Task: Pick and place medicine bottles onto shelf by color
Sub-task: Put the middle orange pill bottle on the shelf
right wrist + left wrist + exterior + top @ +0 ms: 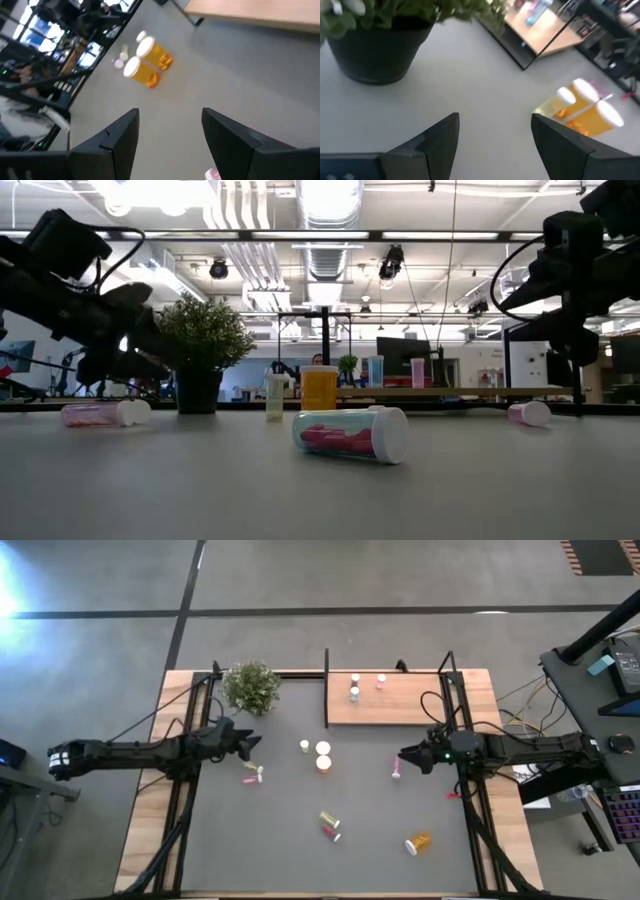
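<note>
My left gripper point(252, 745) point(492, 117) is open and empty, just in front of the green plant point(250, 687), above a pink bottle point(252, 776) that lies on its side. My right gripper point(403, 755) point(170, 112) is open and empty beside another pink bottle point(397, 769) lying on the table. Between them stand a small yellow bottle point(305, 746) and two orange white-capped bottles point(323, 758) point(147, 60). The wooden shelf point(420, 705) at the far edge carries three small bottles point(355, 687). A yellow-green bottle point(329, 819), a pink one point(350, 435) and an orange one point(418, 841) lie nearer the front.
The potted plant point(200, 350) stands at the far left, close to my left arm. The shelf's black posts point(326, 690) rise at its edges. A small red item point(452, 795) lies at the right edge by the frame rails.
</note>
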